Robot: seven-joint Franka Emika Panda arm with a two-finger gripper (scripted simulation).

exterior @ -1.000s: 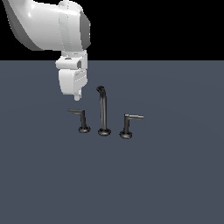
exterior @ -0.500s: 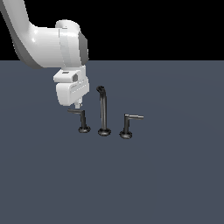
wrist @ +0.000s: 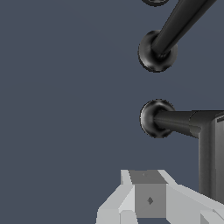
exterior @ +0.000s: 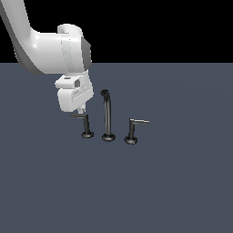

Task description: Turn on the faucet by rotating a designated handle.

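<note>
The faucet (exterior: 108, 117) stands on the dark floor: a tall thin spout with a curved tip between two short L-shaped levers. The handle (exterior: 84, 122) with the dull dark grey arm is the one on the exterior view's left. The twin lever (exterior: 134, 129) with the brighter silvery arm is on the exterior view's right. My gripper (exterior: 81, 109) hangs just above the handle's arm, its tip at or almost on it. The fingers look shut, with nothing between them. In the wrist view the handle (wrist: 183, 122) lies right beside my gripper (wrist: 148, 199), and the spout (wrist: 181, 22) is beyond it.
The flat dark grey floor (exterior: 173, 182) runs all around the faucet. My white arm (exterior: 45, 50) reaches in from the exterior view's upper left. The round base of the twin lever (wrist: 155, 1) just shows at the edge of the wrist view.
My arm has come down and toward the camera. The gripper dropped from well above the faucet to just over the dull grey handle's arm. The faucet parts have not moved.
</note>
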